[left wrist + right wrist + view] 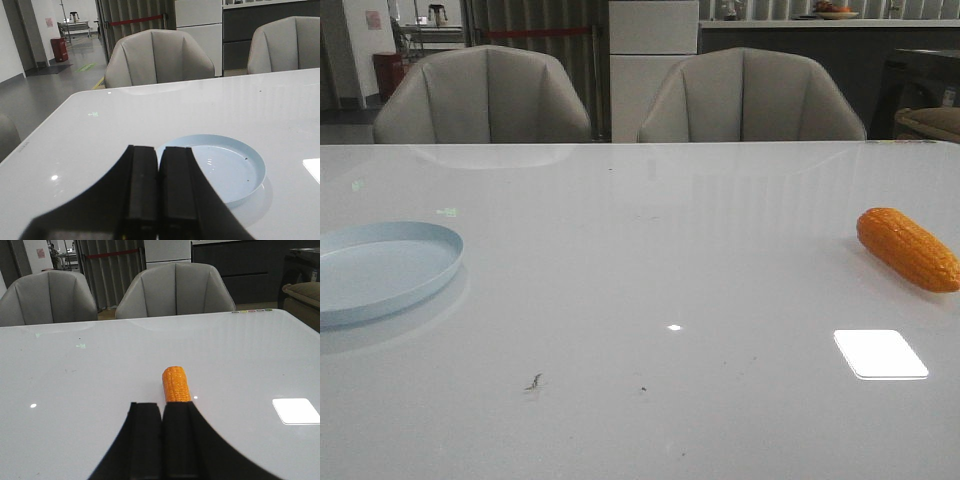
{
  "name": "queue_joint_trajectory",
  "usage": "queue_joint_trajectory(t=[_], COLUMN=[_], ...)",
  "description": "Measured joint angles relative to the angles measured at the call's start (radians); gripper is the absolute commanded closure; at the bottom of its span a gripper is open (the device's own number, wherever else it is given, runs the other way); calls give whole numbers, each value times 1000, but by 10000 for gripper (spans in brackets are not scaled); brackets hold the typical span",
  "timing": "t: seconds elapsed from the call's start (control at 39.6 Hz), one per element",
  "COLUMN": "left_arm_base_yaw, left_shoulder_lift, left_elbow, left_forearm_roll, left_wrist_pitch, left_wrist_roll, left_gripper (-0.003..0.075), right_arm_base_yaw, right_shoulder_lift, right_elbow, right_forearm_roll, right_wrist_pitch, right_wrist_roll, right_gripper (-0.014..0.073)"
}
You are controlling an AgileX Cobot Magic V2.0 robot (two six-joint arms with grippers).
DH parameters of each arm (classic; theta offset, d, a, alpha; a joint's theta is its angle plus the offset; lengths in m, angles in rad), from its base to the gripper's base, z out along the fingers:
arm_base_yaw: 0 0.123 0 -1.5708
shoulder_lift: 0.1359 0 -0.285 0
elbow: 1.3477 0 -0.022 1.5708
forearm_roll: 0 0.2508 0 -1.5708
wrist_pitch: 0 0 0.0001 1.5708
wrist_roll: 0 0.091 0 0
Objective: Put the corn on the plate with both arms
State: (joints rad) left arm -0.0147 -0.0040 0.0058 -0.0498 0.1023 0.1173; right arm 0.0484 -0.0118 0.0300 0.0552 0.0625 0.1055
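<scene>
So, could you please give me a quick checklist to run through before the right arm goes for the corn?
1. Corn lying free on the table: ok.
2. Plate bare: ok.
3. Right end effector open for a grasp: not ok, fingers shut.
4. Corn in front of the right end effector: ok.
5. Left end effector holding nothing: ok, shut, by the plate.
6. Table between corn and plate free: ok.

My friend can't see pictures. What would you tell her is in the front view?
An orange corn lies on the far right of a glossy white table, and an empty pale-blue plate sits on the far left, well apart. Two grey chairs stand behind the table; no robot arm shows.
</scene>
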Motion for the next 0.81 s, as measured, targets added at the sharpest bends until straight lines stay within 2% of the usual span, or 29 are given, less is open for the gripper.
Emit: queue_joint_trajectory(t=[0.81], left_arm_base_yaw=[0], left_shoulder_lift=[0], left_elbow=[0], left_forearm_roll=[0], left_wrist_pitch=[-30], left_wrist_roll=[0], left_gripper=[631], right_arm_base_yaw=[0], right_shoulder_lift=[0], right_elbow=[0], right_forearm_roll=[0], right_wrist_pitch=[0], right_wrist_roll=[0], right_gripper=[527])
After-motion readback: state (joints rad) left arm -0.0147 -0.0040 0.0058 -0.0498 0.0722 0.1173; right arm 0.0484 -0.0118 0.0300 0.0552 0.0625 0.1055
